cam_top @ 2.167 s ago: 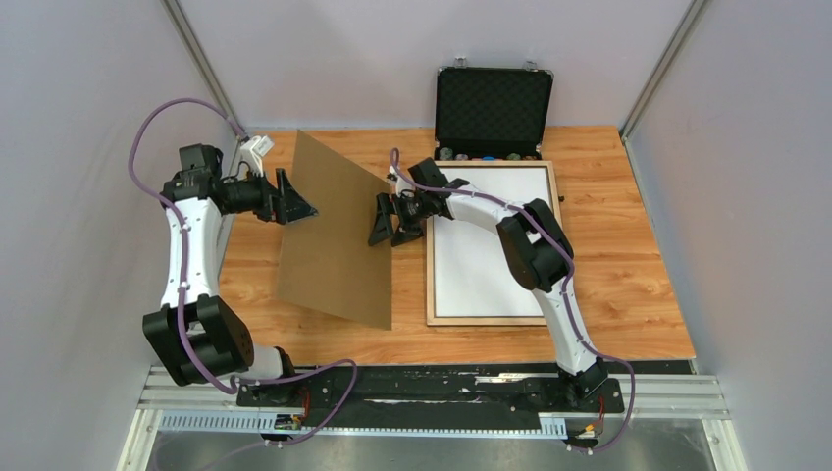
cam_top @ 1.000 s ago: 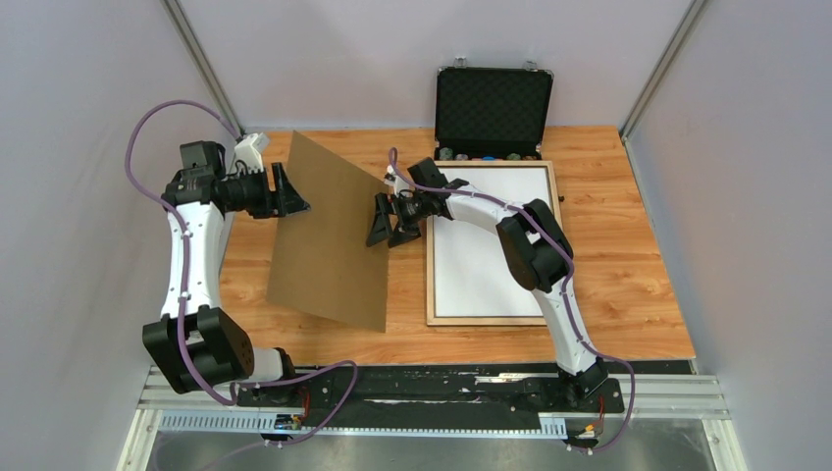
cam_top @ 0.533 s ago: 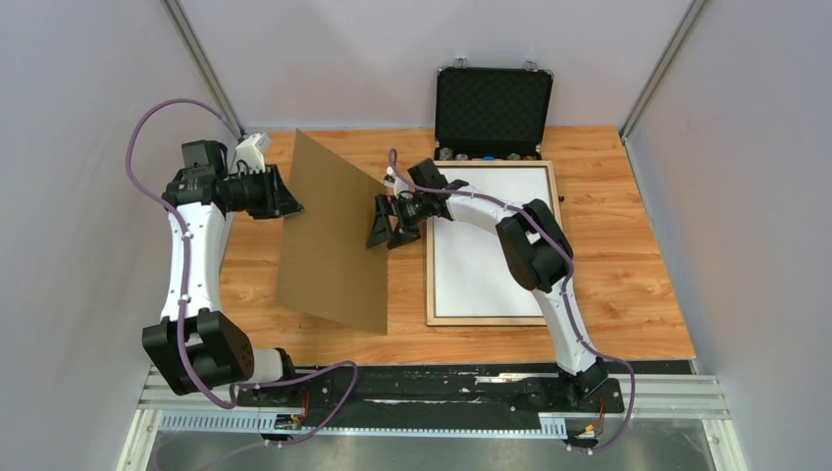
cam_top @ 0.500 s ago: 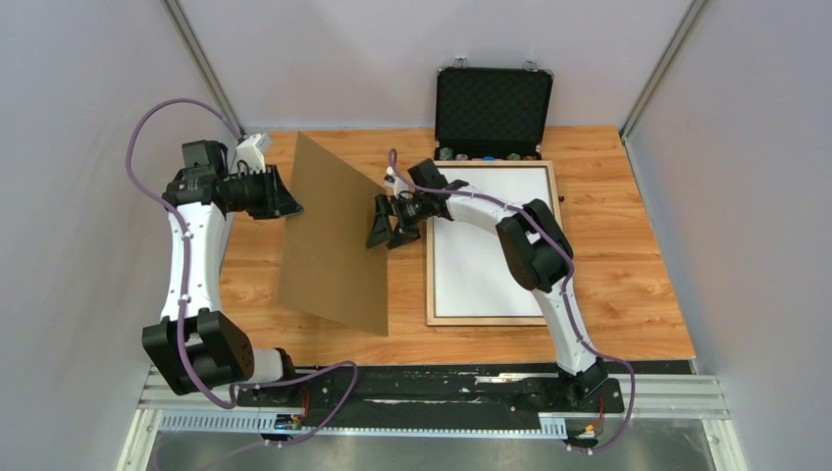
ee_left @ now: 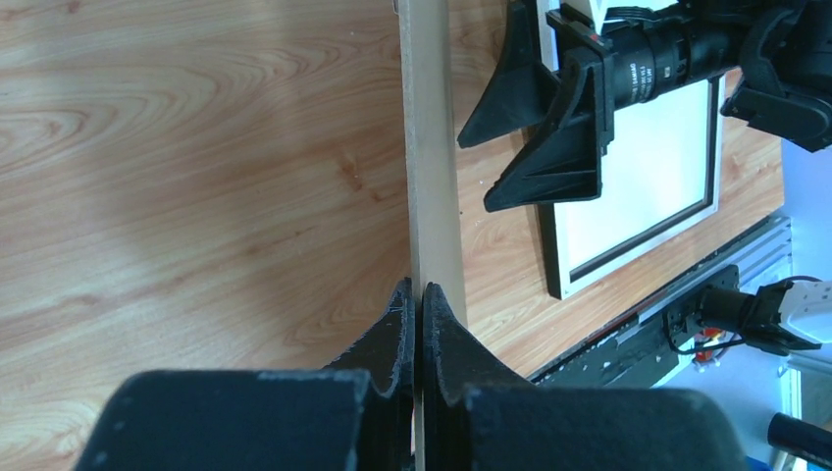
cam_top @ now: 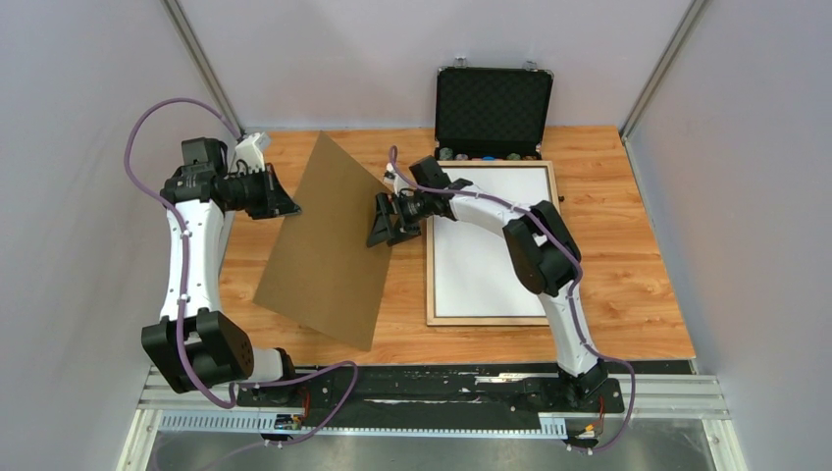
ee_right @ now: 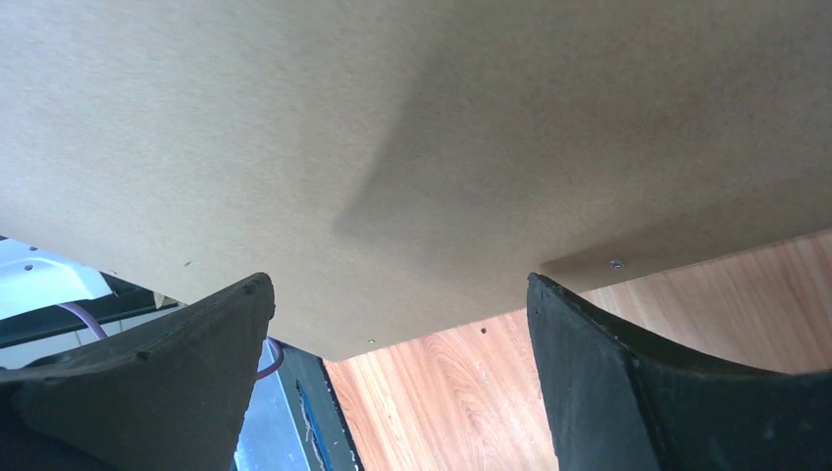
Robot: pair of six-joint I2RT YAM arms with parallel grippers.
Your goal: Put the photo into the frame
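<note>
Table [cam_top: 638, 285]: light wood, with a black case [cam_top: 494, 98] at the back.
Left gripper [ee_left: 420, 294]: pinched tight on the tilted brown board [cam_top: 329, 245].
Right gripper [cam_top: 386, 222]: fingers wide apart, beside the board.
Frame [cam_top: 430, 280]: flat on the table's right side.
Photo [cam_top: 491, 245]: inside the frame, white side up.

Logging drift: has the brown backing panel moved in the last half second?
Yes. The backing panel, pinched by the left end effector, swung its lower corner away from the frame toward the table's near edge.
</note>
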